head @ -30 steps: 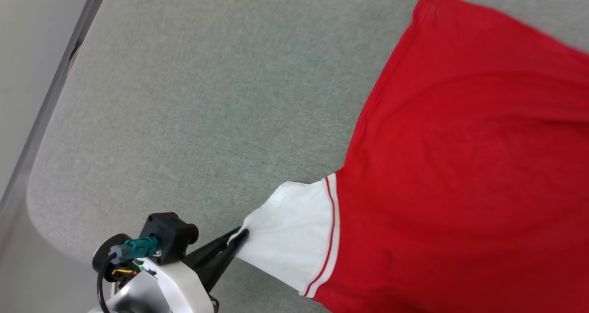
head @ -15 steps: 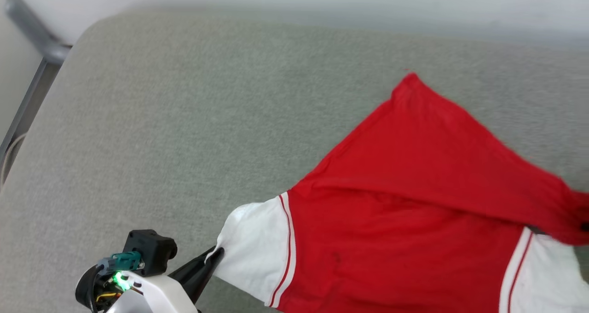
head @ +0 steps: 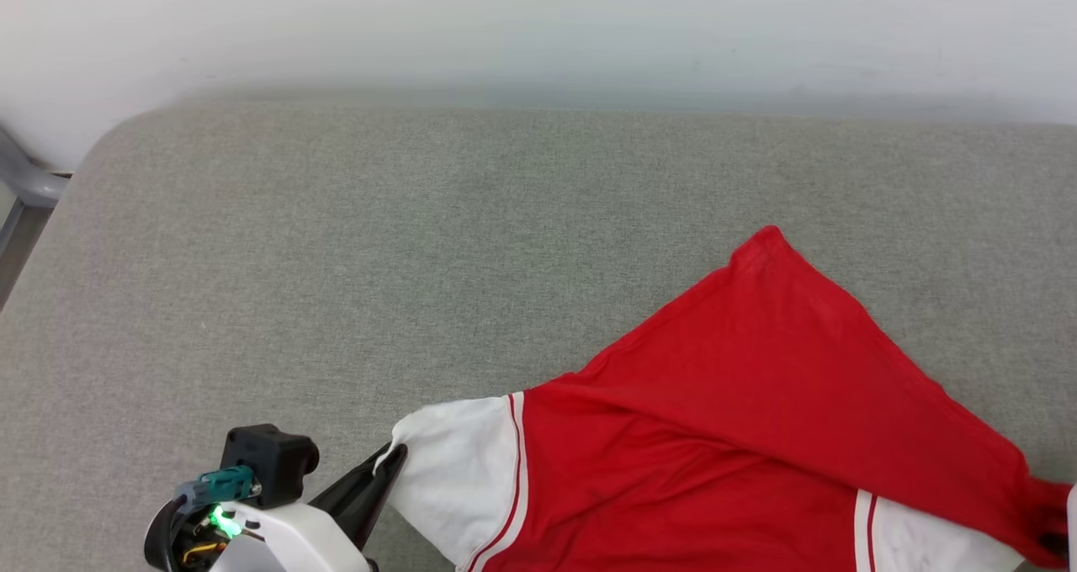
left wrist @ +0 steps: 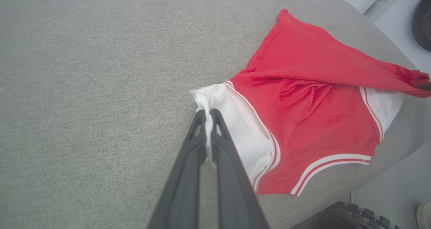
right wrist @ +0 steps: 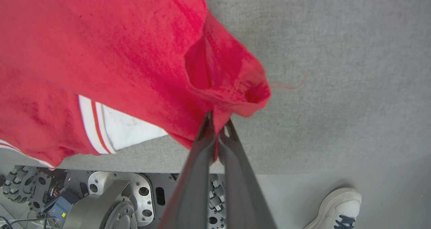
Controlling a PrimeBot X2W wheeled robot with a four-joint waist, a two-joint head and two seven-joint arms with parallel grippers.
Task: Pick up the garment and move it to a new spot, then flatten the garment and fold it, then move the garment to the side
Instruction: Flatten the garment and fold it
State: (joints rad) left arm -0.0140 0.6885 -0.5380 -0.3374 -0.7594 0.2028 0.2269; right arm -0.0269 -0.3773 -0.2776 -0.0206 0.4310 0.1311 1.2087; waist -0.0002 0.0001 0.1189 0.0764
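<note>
Head view: the garment (head: pixel 715 437) lies at the lower right of the grey table (head: pixel 336 261), its red body spread with one corner pointing away from the robot. The left tool (head: pixel 394 456) sits at the lower left, dark fingers pinched on the edge of the near white sleeve. The cloth begins at the fingertips and runs off to the right.

Left wrist view: the left tool's two fingers are pressed together with a fold of white sleeve caught between the tips. The rest of the garment lies beyond, to that view's right, and a red flap is folded over the second white sleeve.

Right wrist view: the right tool (right wrist: pixel 219 118) is clamped tight on a bunched red edge of the garment, and the cloth spreads up and to that view's left. Below the table's edge are the robot's wheeled base (right wrist: pixel 111 198) and a person's white shoe (right wrist: pixel 333 205).
</note>
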